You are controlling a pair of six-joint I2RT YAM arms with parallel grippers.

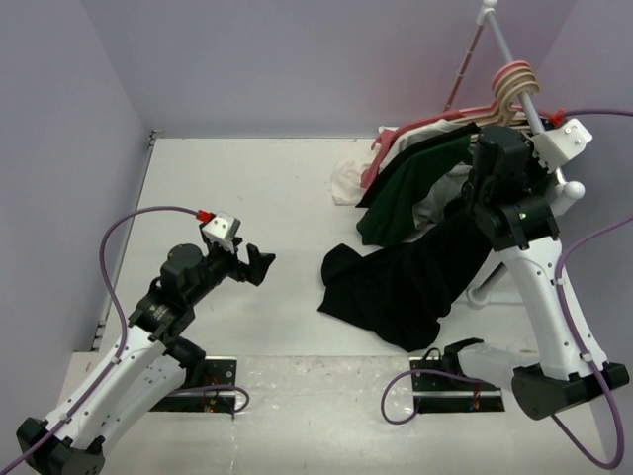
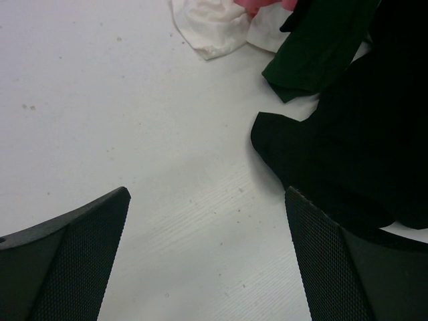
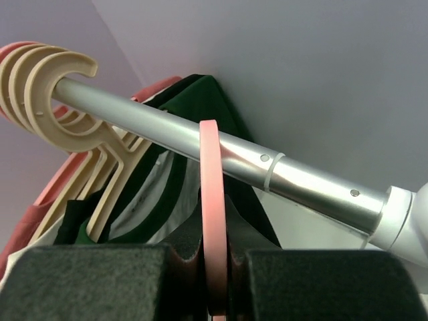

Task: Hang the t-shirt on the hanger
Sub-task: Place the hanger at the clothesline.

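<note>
Hanger [image 3: 210,200] hook sits across rail [image 3: 301,177], pinched between your right gripper [image 3: 212,267] fingers. T-shirt [image 1: 406,277] runs from below that arm down onto table [image 1: 247,178], beside dark green shirt [image 1: 406,188]. Your left gripper [image 2: 207,200] is spread wide, holding nothing, well above table, t-shirt edge ahead-right.

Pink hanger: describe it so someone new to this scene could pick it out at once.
Find the slanted silver rail at the far right. The pink hanger hooks over it near its front end, pinched in the right tool. It is thin and hangs alone, unlike the cream hangers bunched near the rail's middle.
</note>
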